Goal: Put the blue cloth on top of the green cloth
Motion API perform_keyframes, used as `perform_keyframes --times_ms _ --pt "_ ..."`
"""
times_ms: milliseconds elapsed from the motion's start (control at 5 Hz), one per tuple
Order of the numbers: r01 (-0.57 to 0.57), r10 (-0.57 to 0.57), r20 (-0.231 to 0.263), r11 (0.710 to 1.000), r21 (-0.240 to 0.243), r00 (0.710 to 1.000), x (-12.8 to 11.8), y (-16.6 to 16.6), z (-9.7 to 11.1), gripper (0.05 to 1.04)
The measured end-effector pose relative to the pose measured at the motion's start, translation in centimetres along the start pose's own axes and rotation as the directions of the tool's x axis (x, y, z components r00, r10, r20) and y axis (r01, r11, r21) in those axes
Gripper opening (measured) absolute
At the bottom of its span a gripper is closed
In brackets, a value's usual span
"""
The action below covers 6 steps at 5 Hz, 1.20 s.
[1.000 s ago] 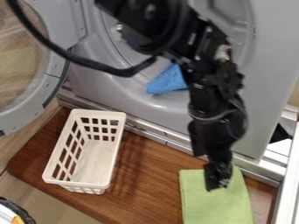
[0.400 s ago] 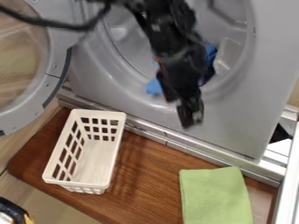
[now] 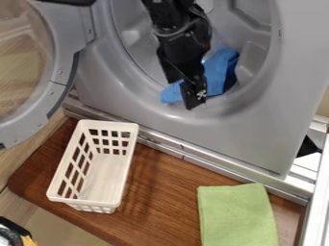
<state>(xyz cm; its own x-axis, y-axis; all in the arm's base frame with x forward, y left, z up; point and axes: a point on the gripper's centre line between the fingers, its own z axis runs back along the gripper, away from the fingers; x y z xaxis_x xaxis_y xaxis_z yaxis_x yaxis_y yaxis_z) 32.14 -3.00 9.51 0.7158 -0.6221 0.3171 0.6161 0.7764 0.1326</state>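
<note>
At upper centre, the blue cloth (image 3: 220,68) lies bunched in the washer (image 3: 237,139), hand (image 3: 195,100) before it, wide or closed cannot be told; best pinch a thick fold, then clear the rim (image 3: 175,115) before crossing lower right to the green cloth (image 3: 236,215).

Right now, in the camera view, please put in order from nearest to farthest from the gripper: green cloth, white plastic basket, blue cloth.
1. Blue cloth: in the drum opening, close by the gripper.
2. White plastic basket: on the wooden board, lower left in view.
3. Green cloth: same board, lower right.
</note>
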Motion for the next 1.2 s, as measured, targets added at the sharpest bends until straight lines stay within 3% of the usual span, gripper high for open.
perform_keyframes --times_ms 200,400,800,1000,1200 --pt "-0.005 0.006 -0.003 0.998 0.068 1.0 0.3 2.1 -0.3 0.999" --pt "-0.003 0.001 0.019 0.997 0.078 1.0 1.3 3.2 -1.0 0.999" --pt "0.017 -0.023 0.13 0.999 0.051 0.991 3.6 4.1 -4.0 0.964" --pt "-0.025 0.013 0.139 0.996 0.085 0.99 3.4 4.5 -4.7 0.682" --pt "-0.047 0.04 0.106 0.996 0.07 0.994 2.6 3.8 -5.9 0.371"
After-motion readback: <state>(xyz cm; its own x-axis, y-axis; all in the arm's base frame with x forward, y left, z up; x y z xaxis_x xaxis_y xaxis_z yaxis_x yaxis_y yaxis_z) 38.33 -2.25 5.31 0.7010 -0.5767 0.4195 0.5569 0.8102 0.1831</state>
